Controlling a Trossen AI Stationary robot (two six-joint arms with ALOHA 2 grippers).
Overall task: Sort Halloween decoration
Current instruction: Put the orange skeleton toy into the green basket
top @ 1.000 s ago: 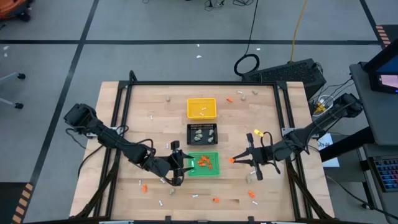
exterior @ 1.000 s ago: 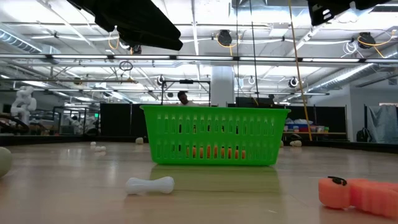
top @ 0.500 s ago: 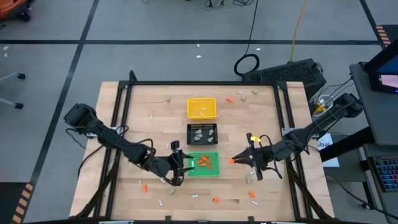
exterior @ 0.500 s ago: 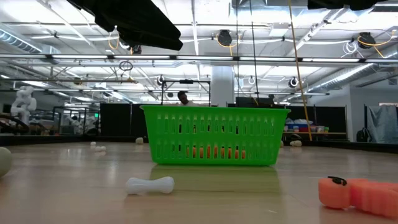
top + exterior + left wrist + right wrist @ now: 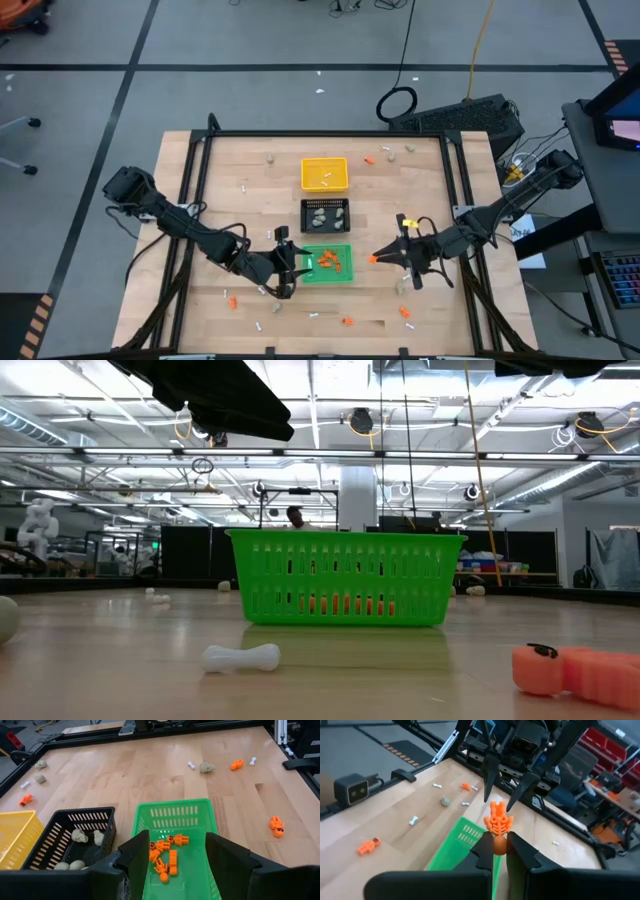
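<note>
- The right gripper point(image 5: 496, 851), jaws clenched on an orange skeleton point(image 5: 498, 822), hovers just beside the green tray point(image 5: 327, 263) near the surface's middle.
- The left gripper point(image 5: 290, 270) waits at the tray's opposite side, jaws released.
- Delivery is under way; next, carry the skeleton over the tray and let go.

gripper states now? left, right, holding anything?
Left gripper: open, empty, over the green tray.
Right gripper: shut on an orange skeleton, beside the green tray.
</note>
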